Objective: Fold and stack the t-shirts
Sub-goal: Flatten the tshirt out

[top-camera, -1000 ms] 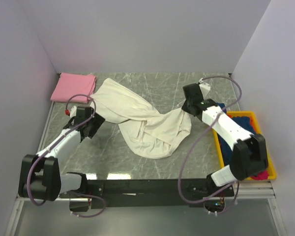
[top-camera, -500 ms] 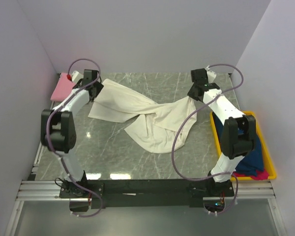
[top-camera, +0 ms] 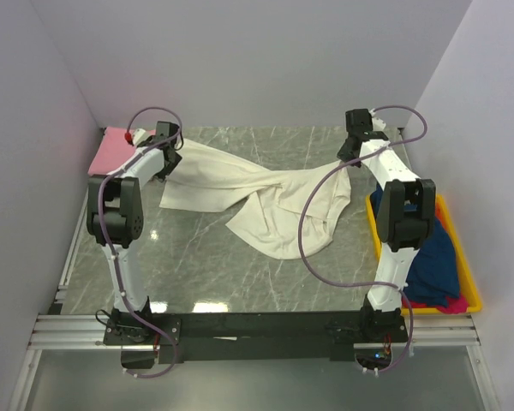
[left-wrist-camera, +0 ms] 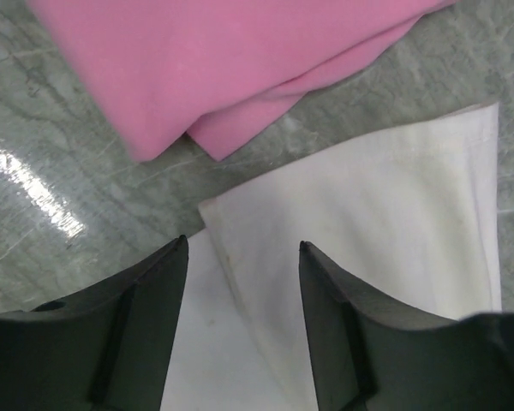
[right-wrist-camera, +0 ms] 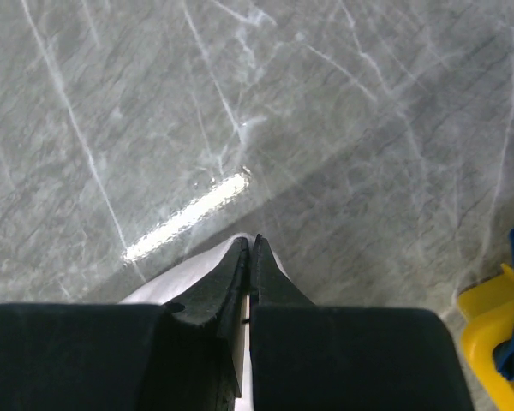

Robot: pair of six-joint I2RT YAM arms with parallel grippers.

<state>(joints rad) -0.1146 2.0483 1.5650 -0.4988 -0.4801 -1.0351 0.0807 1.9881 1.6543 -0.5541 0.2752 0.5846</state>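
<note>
Cream t-shirt [top-camera: 231, 178] — corner under released left hand [left-wrist-camera: 242, 245] | right hand [right-wrist-camera: 249, 241] pinches its edge

Top camera overlooks the whole table [top-camera: 206, 257]; both wrist cameras look closely down at its cream t-shirt [top-camera: 274, 210].

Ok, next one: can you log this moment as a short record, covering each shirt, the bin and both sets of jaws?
cream shirt: unfolded, stretched across the table between the two arms
pink shirt: folded, far left corner
yellow bin: right edge of the table, holds dark blue cloth and magenta cloth
left jaws: open, a cream shirt corner lying between them, next to the pink shirt
right jaws: shut on the cream shirt's far right edge
folding: not yet begun
</note>
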